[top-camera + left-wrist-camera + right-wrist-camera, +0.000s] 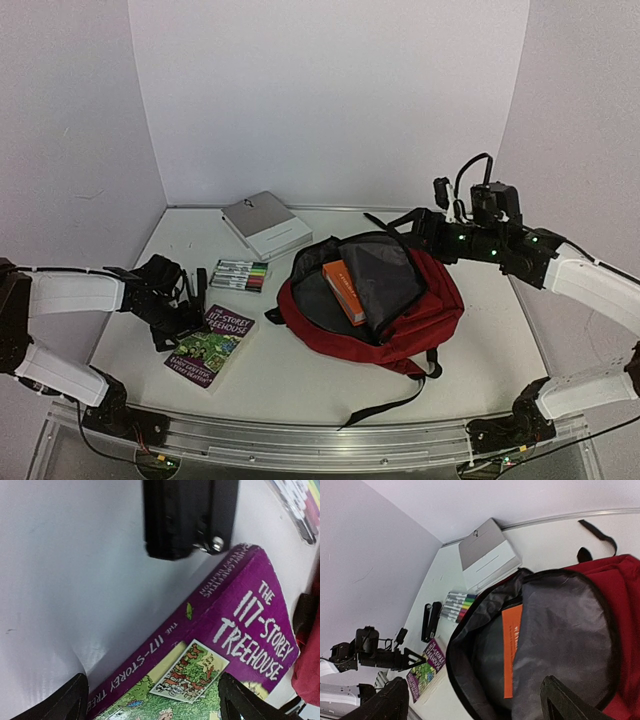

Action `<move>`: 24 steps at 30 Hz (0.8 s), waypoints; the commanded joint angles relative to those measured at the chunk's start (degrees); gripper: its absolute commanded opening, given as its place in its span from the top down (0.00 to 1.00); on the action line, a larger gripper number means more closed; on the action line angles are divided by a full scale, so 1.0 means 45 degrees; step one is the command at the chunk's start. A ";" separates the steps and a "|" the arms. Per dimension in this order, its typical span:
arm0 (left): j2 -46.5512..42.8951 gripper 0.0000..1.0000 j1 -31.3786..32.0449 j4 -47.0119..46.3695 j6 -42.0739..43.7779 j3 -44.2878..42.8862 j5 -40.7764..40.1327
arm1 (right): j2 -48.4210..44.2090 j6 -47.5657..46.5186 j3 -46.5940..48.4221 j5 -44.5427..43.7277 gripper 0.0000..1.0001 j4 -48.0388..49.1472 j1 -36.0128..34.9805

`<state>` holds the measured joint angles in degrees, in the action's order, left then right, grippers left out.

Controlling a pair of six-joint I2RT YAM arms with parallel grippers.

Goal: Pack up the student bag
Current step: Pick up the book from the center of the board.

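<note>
The red student bag point(430, 305) lies open in the middle of the table, its grey lining up and an orange book point(343, 290) inside. It also fills the right wrist view point(560, 630), where the orange book point(512, 650) shows in the opening. A purple "117-Storey Treehouse" book point(210, 345) lies flat to the left of the bag. My left gripper point(188, 322) is open and empty, low over the book's spine edge point(165, 645). Its fingertips point(70, 700) stand either side of that edge. My right gripper point(422, 228) is open and empty, above the bag's far rim.
A black stapler point(200, 283) lies just beyond the purple book, close to my left gripper, and shows in the left wrist view point(190, 515). A pack of coloured markers point(240, 274) lies beside it. A white-grey box point(266, 225) stands at the back. The bag's black straps point(385, 405) trail toward the front edge.
</note>
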<state>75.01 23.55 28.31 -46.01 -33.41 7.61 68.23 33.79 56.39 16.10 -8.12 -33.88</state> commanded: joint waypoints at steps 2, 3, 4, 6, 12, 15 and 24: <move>0.0127 0.11 0.0935 -0.2183 0.0182 0.0170 0.2253 | 0.0230 0.1407 -0.0354 -0.0928 0.10 -0.0190 -0.1831; 0.0253 0.11 0.1365 -0.2269 0.0072 0.0110 0.2266 | 0.0355 0.1655 -0.0446 -0.1045 0.10 -0.0103 -0.2195; 0.0380 0.11 0.1793 -0.2348 -0.0038 0.0046 0.2275 | 0.0479 0.1903 -0.0539 -0.1154 0.10 -0.0011 -0.2550; 0.0652 0.11 0.2566 -0.2315 -0.0310 -0.0242 0.2225 | 0.0697 0.2367 -0.0838 -0.1174 0.10 0.0388 -0.3010; 0.0794 0.12 0.4169 -0.2666 -0.1202 -0.0526 0.2300 | 0.1693 0.3650 -0.1339 -0.1302 0.15 0.1640 -0.4787; 0.0460 0.11 0.4173 -0.1864 -0.1507 -0.0524 0.1416 | 0.2768 0.4066 -0.1130 -0.1382 0.22 0.2266 -0.5742; 0.0142 0.15 0.4069 -0.2474 -0.2330 0.0056 0.0812 | 0.6591 0.4736 0.0358 -0.0819 0.33 0.3953 -0.7495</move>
<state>76.58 42.26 19.51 -54.20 -33.90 13.15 92.57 53.02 53.22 11.84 3.65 -65.94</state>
